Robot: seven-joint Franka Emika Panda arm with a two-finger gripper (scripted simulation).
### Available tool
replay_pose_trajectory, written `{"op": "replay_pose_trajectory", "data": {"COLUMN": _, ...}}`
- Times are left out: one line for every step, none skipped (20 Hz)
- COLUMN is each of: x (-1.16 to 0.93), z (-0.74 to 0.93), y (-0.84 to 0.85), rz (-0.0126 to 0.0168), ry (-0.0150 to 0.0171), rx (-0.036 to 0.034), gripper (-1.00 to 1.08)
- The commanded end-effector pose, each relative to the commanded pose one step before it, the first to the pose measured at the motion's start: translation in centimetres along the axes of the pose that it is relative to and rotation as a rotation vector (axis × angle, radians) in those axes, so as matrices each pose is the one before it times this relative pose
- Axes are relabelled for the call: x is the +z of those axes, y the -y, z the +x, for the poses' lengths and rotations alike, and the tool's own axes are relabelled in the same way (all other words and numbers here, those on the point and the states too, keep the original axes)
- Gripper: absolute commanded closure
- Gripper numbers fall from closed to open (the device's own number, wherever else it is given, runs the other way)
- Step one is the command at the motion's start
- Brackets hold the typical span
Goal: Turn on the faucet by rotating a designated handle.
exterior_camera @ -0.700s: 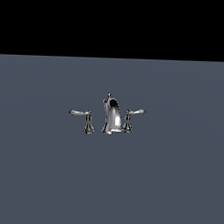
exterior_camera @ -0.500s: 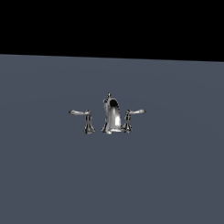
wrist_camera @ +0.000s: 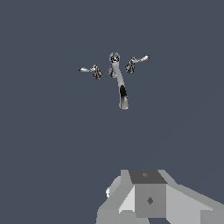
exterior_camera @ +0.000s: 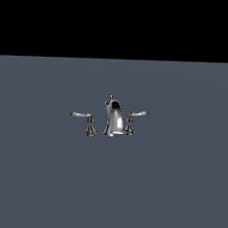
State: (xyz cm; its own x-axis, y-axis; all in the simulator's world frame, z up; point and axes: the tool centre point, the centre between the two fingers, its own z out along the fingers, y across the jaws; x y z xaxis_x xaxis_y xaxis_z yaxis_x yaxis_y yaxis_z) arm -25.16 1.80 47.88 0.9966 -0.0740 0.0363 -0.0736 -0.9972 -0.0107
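Note:
The small chrome faucet [exterior_camera: 113, 118] stands on the grey floor in the middle of the exterior view. Its arched spout [wrist_camera: 121, 89] has a knob top. The handle [exterior_camera: 83, 116], a long, slim, nearly level lever on a flared post, is at the exterior view's left of the spout. It also shows in the wrist view as the handle [wrist_camera: 89, 70]. A second handle [exterior_camera: 136, 115] with a shorter upturned lever stands on the other side. Only the grey body of my gripper [wrist_camera: 148, 199] shows in the wrist view, far from the faucet. Its fingers are hidden.
A flat grey floor [exterior_camera: 178, 192] spreads around the faucet on all sides. Above its far edge the background is black. No arm shows in the exterior view.

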Motion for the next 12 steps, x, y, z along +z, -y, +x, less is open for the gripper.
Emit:
{"op": "replay_pose_trajectory", "data": {"x": 0.9, "z": 0.234, "y": 0.683, "rz": -0.00076, "ry": 0.00088, "rx": 0.03234, "gripper": 1.08}}
{"op": "replay_pose_trajectory", "data": {"x": 0.421, "z": 0.113, "y": 0.326, "rz": -0.00033, "ry": 0.00029, "rx": 0.01531, "gripper": 1.08}}
{"op": "replay_pose_trajectory", "data": {"x": 0.451, "z": 0.121, "y": 0.349, "rz": -0.00035, "ry": 0.00031, "rx": 0.01639, "gripper": 1.08}}
{"op": "replay_pose_trajectory", "data": {"x": 0.48, "z": 0.13, "y": 0.373, "rz": -0.00036, "ry": 0.00033, "rx": 0.01745, "gripper": 1.08}}
{"op": "replay_pose_trajectory", "data": {"x": 0.51, "z": 0.138, "y": 0.397, "rz": -0.00038, "ry": 0.00035, "rx": 0.01853, "gripper": 1.08}}
{"op": "replay_pose_trajectory", "data": {"x": 0.54, "z": 0.147, "y": 0.421, "rz": -0.00039, "ry": 0.00037, "rx": 0.01961, "gripper": 1.08}}
{"op": "replay_pose_trajectory", "data": {"x": 0.569, "z": 0.155, "y": 0.444, "rz": -0.0004, "ry": 0.00039, "rx": 0.02065, "gripper": 1.08}}
{"op": "replay_pose_trajectory", "data": {"x": 0.579, "z": 0.158, "y": 0.452, "rz": -0.0004, "ry": 0.0004, "rx": 0.02098, "gripper": 1.08}}
{"op": "replay_pose_trajectory", "data": {"x": 0.58, "z": 0.159, "y": 0.454, "rz": -0.00038, "ry": 0.0004, "rx": 0.02099, "gripper": 1.08}}
{"op": "replay_pose_trajectory", "data": {"x": 0.581, "z": 0.159, "y": 0.456, "rz": -0.00037, "ry": 0.0004, "rx": 0.02102, "gripper": 1.08}}
{"op": "replay_pose_trajectory", "data": {"x": 0.581, "z": 0.16, "y": 0.458, "rz": -0.00036, "ry": 0.00041, "rx": 0.02103, "gripper": 1.08}}
{"op": "replay_pose_trajectory", "data": {"x": 0.582, "z": 0.161, "y": 0.459, "rz": -0.00034, "ry": 0.00041, "rx": 0.02103, "gripper": 1.08}}
